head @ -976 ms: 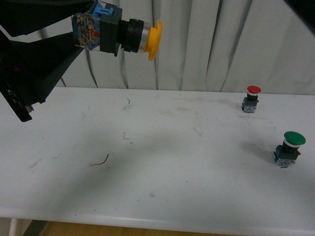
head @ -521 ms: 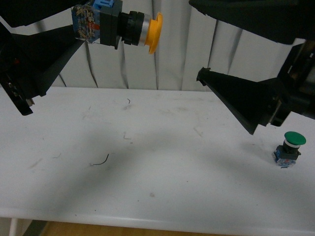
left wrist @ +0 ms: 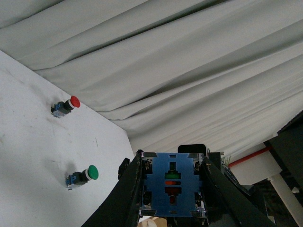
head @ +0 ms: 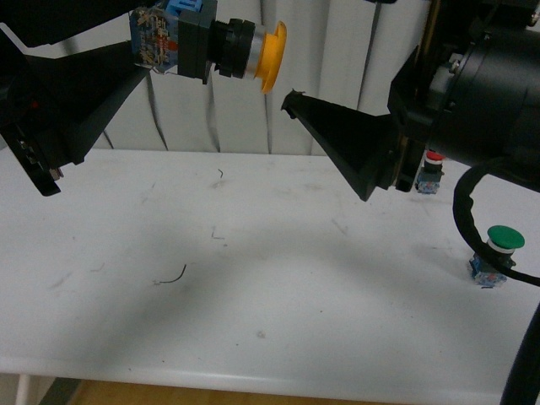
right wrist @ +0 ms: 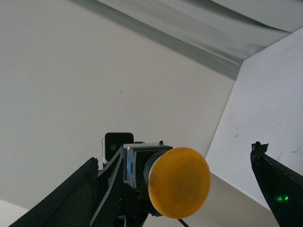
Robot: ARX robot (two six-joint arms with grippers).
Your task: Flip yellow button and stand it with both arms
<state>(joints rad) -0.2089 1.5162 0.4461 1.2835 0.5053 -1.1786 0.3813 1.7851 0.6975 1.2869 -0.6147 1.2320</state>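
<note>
I'm holding the yellow-capped, silver-collared push-button (head: pixel 228 51) sideways above the white desk (head: pixel 295 295), left gripper (left wrist: pixel 173 187) fingers (left wrist: pixel 130 189) pinching its blue block, while my right gripper (right wrist: pixel 174 156), fingers spread, is swinging in toward the cap for the regrasp.

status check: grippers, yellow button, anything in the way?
Left gripper shut on yellow button, held high, cap sideways. Right gripper open, nearing cap, no contact. Red button, green button upright on table, well below, not in the way.
</note>
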